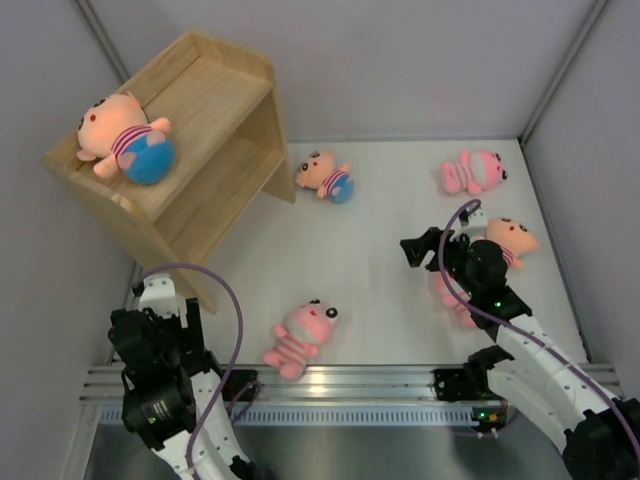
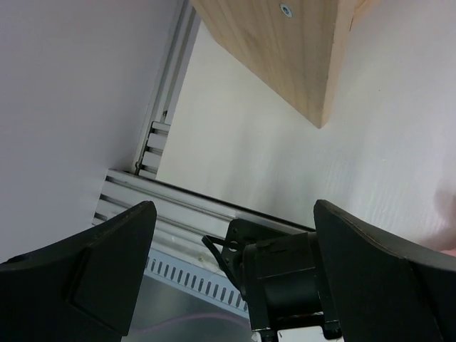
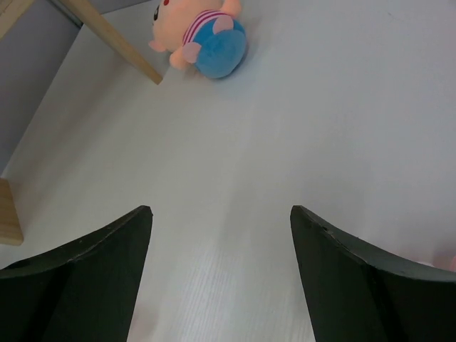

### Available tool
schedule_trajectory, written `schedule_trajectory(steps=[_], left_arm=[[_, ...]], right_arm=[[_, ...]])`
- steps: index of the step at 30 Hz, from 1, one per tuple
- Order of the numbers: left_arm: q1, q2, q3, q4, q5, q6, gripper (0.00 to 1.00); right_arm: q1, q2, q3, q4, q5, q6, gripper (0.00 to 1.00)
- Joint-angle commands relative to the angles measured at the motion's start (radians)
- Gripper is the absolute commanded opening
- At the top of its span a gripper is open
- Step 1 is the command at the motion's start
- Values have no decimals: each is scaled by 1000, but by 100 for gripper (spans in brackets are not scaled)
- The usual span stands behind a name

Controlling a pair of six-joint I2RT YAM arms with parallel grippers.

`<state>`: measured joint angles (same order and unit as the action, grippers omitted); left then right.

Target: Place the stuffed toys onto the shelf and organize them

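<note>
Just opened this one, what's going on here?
The robot is putting plush toys on a light wooden two-tier shelf. One boy doll in pink-striped shirt and blue shorts lies on its upper tier. Five toys lie on the white table: a second boy doll by the shelf's foot, a third boy doll beside the right arm, and three pink striped animals: one at back right, one near the front edge, one partly under that arm. The left gripper and right gripper are open and empty.

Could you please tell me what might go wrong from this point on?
The pink animal lies partly under the right arm, so a swing could drag it. The boy doll sits close to the shelf side panel; the open right end effector may bump the wood reaching it.
</note>
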<state>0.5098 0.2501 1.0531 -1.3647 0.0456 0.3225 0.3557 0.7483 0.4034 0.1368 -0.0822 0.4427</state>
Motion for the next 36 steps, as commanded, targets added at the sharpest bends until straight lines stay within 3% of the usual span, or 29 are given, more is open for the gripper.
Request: schedule_trajectory(steps=[1, 7, 11, 15, 18, 20, 21, 24, 27, 36], left_arm=[[3, 8, 1, -116, -26, -25, 99], [3, -12, 2, -120, 63, 90, 99], [3, -2, 45, -113, 141, 87, 99], [4, 6, 35, -67, 175, 81, 98], [4, 28, 15, 2, 166, 66, 98], [4, 49, 18, 27, 186, 67, 99], [3, 57, 19, 30, 192, 69, 98], [4, 72, 25, 33, 195, 81, 99], [4, 66, 18, 35, 198, 90, 99], [6, 77, -10, 46, 194, 90, 99]], right_arm=[[-8, 0, 15, 63, -21, 10, 79], [-6, 29, 41, 60, -66, 17, 79], [-8, 78, 84, 63, -154, 28, 79], [9, 212, 236, 3, -130, 30, 79], [22, 396, 392, 3, -59, 2, 79], [22, 570, 483, 24, -70, -25, 81], [20, 700, 603, -6, -68, -35, 81], [8, 944, 855, -87, -119, -27, 81], [8, 1125, 1004, -68, -191, 71, 79], [28, 1441, 1233, -49, -112, 278, 76]])
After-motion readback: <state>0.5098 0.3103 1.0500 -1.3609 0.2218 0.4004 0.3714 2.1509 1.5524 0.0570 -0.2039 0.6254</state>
